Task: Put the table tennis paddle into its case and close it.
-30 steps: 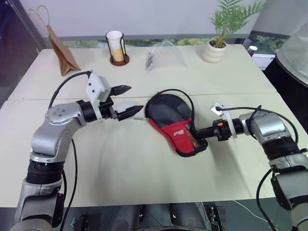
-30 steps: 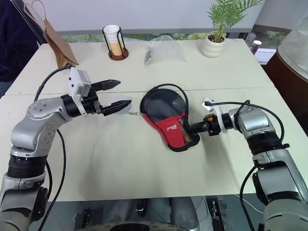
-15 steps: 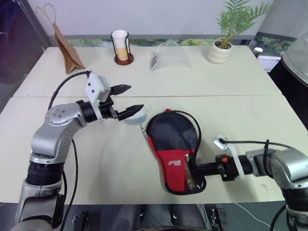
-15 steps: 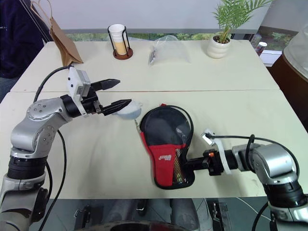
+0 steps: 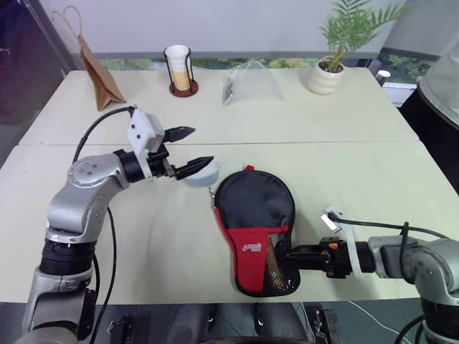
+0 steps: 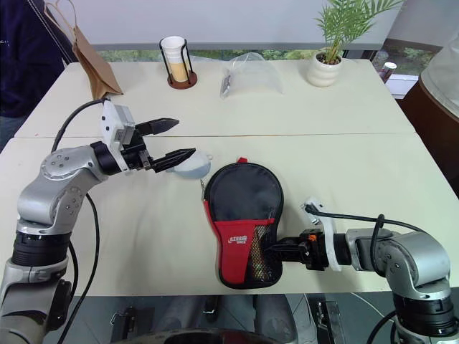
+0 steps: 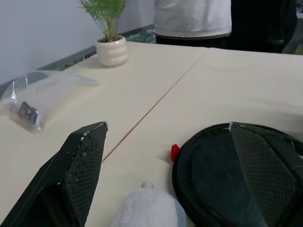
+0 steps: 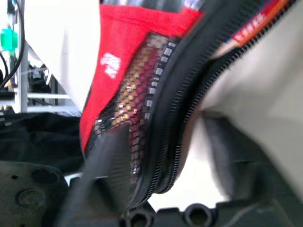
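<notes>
Case (image 5: 254, 228): flat on the near middle of the table (image 5: 373, 172), round end far, red mesh end near.
Paddle: inside the case; cannot be made out.
Right gripper (image 5: 292, 256): at the case's near right edge; fingers look parted on either side of the zip edge; a hold cannot be told.
Left gripper (image 5: 190, 149): fingers wide apart, empty, above a grey pouch (image 5: 203, 174) just left of the case's far end.
</notes>
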